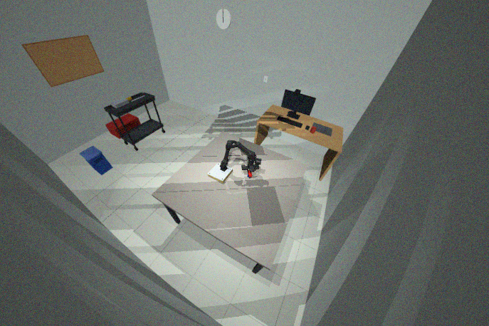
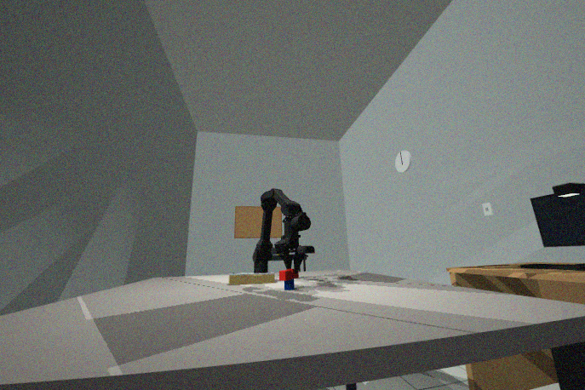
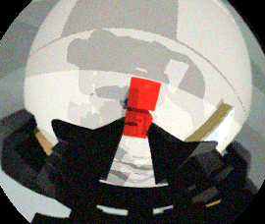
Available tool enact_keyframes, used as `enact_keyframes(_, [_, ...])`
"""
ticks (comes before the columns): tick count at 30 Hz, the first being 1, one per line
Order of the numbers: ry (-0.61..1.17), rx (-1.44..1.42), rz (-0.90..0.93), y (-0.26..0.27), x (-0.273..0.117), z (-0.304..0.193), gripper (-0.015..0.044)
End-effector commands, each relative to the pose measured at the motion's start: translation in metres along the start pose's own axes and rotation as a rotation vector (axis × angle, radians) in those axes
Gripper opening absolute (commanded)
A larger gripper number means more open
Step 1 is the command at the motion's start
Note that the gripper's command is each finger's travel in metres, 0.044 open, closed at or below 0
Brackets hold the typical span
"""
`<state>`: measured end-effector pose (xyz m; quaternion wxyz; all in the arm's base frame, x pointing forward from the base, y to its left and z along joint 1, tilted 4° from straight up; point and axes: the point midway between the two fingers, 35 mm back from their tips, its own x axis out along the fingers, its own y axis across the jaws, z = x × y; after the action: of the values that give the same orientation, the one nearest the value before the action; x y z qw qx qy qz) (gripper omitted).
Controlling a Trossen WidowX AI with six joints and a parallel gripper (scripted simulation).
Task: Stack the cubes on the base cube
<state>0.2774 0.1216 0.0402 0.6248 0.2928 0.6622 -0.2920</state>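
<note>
Red cube (image 3: 136,125) beside another (image 3: 144,93)

Beside the black two-fingered gripper (image 1: 249,171) (image 2: 293,269) (image 3: 136,122), the red cube beyond its fingertips blocks the far side at close range. The low, white-topped slab (image 1: 218,173) (image 2: 251,278) (image 3: 211,123) obstructs one flank; between slab and cubes, the table (image 1: 229,207) (image 2: 238,330) (image 3: 101,84) leaves a passage.

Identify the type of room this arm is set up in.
Probably a small lab or workshop office: a black wheeled utility cart, a light wooden desk with a black flat monitor, and a black robot arm mounted at a large table.
</note>
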Motion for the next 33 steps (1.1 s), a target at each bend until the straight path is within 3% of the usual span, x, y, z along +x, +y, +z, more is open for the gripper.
enact_keyframes(1, [-0.001, -0.005, -0.001, 0.000, 0.001, 0.000, 0.0105])
enact_keyframes(10, [-0.001, -0.005, -0.001, 0.000, 0.001, 0.000, 0.0105])
enact_keyframes(14, [-0.001, -0.005, -0.001, 0.000, 0.001, 0.000, 0.0205])
enact_keyframes(33, [0.000, 0.000, -0.001, 0.000, -0.023, 0.000, 0.0205])
